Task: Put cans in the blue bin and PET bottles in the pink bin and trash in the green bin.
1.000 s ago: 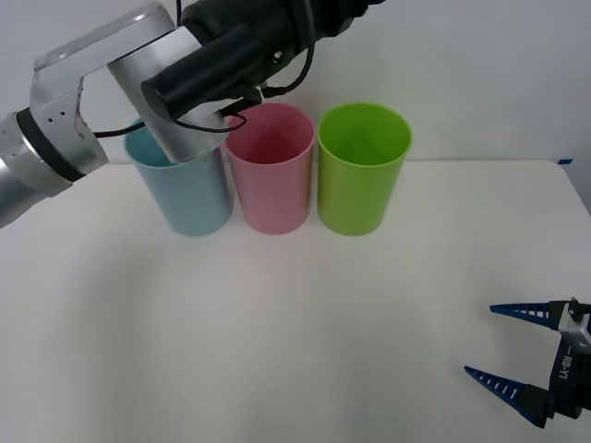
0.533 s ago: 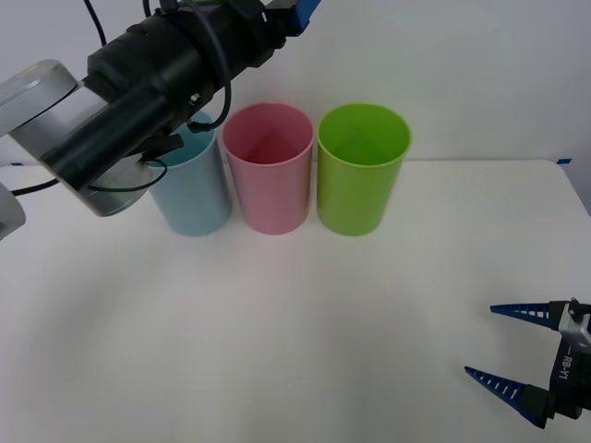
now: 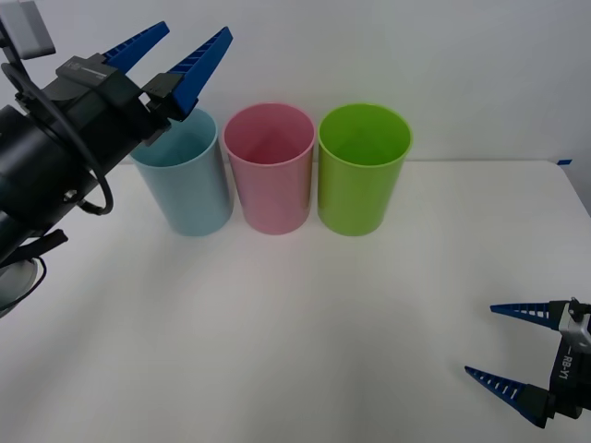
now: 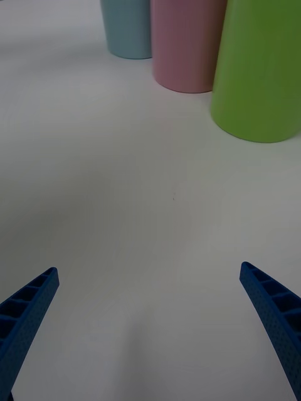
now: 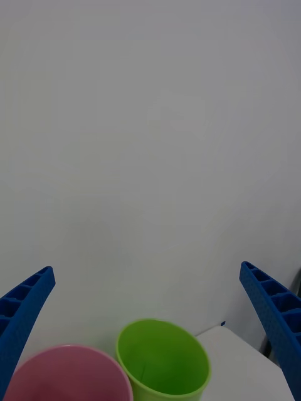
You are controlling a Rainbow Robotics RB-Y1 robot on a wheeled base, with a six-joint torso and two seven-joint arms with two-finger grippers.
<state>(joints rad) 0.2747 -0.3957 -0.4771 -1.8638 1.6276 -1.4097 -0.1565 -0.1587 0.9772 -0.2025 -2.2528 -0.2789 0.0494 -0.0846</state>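
Note:
Three bins stand in a row at the back of the table: the blue bin [image 3: 185,180] on the left, the pink bin [image 3: 271,166] in the middle, the green bin [image 3: 362,168] on the right. My left gripper [image 3: 171,51] is raised above and just left of the blue bin, open and empty, pointing up and to the right. Its wrist view looks at the wall, with the pink bin [image 5: 63,376] and the green bin [image 5: 164,362] at the bottom edge. My right gripper [image 3: 494,341] rests open and empty low at the table's front right corner, pointing left over bare table. Cans, PET bottles and trash are out of view.
The white table [image 3: 295,323] ends at a pale wall just behind the bins. Its right edge runs close to my right gripper. A broad bare stretch of table lies between the bins and the front edge.
The left arm has pulled back to the left and toward the robot, away from above the pink and green bins, its open fingers now showing above the blue bin. The right arm has not moved.

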